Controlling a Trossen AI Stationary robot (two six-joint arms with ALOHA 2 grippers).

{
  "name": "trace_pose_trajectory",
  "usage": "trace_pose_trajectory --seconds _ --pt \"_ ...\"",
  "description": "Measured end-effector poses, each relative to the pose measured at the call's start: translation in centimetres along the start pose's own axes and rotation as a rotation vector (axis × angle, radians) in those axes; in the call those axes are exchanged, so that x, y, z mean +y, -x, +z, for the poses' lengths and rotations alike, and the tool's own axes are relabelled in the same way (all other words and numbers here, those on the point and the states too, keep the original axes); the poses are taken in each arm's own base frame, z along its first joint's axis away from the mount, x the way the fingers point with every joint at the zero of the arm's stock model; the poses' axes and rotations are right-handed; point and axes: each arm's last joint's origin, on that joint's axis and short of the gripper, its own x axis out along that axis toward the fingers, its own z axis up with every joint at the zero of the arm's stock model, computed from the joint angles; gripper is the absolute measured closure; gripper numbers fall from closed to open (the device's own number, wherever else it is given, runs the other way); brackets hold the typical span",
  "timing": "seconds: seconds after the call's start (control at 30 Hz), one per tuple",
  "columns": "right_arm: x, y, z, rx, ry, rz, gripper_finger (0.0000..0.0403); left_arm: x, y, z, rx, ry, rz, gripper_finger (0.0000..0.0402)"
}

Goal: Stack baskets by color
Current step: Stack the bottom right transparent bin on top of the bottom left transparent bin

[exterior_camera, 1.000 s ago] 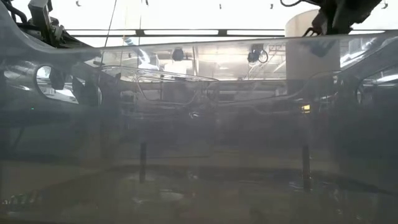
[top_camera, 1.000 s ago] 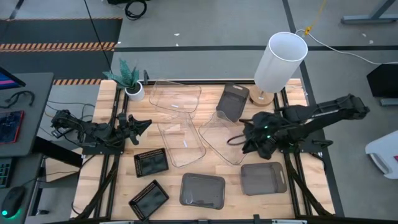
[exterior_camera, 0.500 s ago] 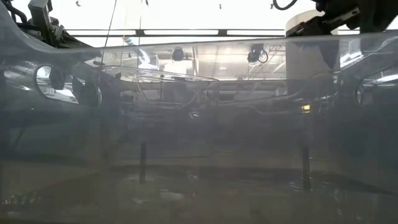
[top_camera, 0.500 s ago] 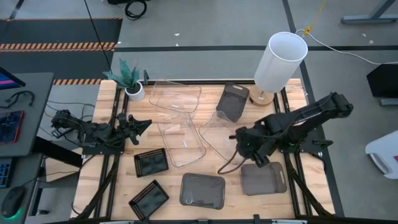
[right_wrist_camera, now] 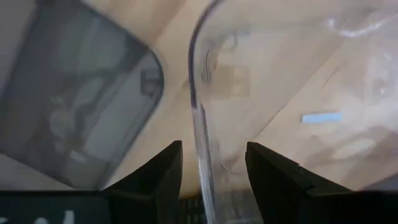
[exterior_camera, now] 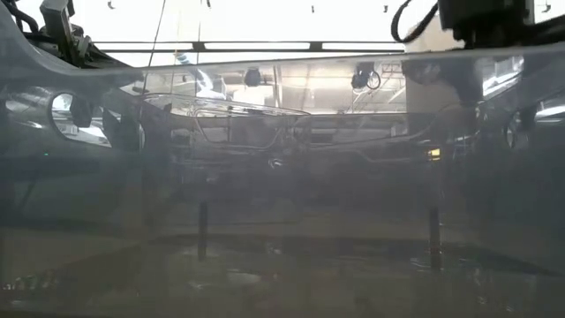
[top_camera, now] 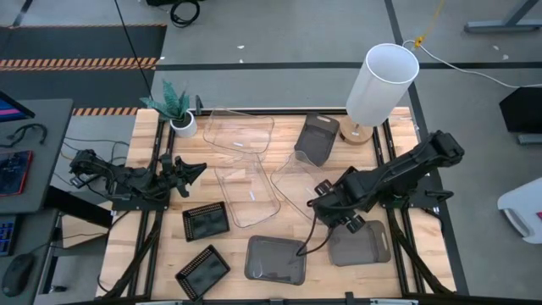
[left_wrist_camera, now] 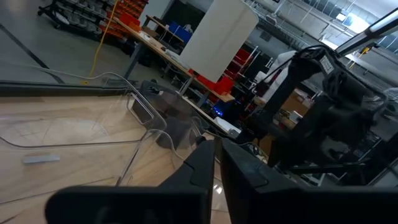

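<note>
Right arm now lower over the table — fingers spread, straddling clear basket rim.

- The floor is grey concrete, crossed by dark lines.
- A dark mat with an orange-striped edge lies at the far left.
- A desk stands left of the table, with a keyboard and a mouse on it.
- A yellow cable and a white cable run over the floor at the far right.
- A black cable lies coiled at the far edge.
- The table is pale wood.
- In the left wrist view, workbenches and shelves stand in the room beyond, under ceiling lights.
</note>
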Motion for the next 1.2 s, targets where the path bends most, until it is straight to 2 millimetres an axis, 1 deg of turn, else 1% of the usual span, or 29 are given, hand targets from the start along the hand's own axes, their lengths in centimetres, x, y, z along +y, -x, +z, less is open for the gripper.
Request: trace_pose_trajectory --seconds 0.23,0.43,0.57,0.77,0.9,0.97,1.2 --pt "-0.3 -2.2 0.8 0.084 0.026 0.005 0.0237 0.0 0.0 0.0 0.000 0.000 0.000 0.0368" --pt "-0.4 -4.0 1.3 0.149 0.027 0.025 0.0239 0.0 0.0 0.0 0.000 0.000 0.000 0.0369" --pt "-0.4 -4.6 1.5 0.158 0.027 0.028 0.0241 0.0 0.0 0.0 0.000 0.000 0.000 0.0373" --pt "-0.7 -4.7 1.5 0.138 0.017 0.024 0.0257 0.0 0.0 0.0 0.000 0.000 0.000 0.0367" --pt "-0.9 -4.7 1.5 0.131 0.009 0.036 0.0281 0.0 0.0 0.0 0.000 0.000 0.000 0.0367" --pt "-1.0 -4.7 1.4 0.130 0.007 0.038 0.0299 0.0 0.0 0.0 0.000 0.000 0.000 0.0370" --pt "-1.2 -4.7 1.5 0.110 0.013 0.040 0.0388 0.0 0.0 0.0 0.000 0.000 0.000 0.0370"
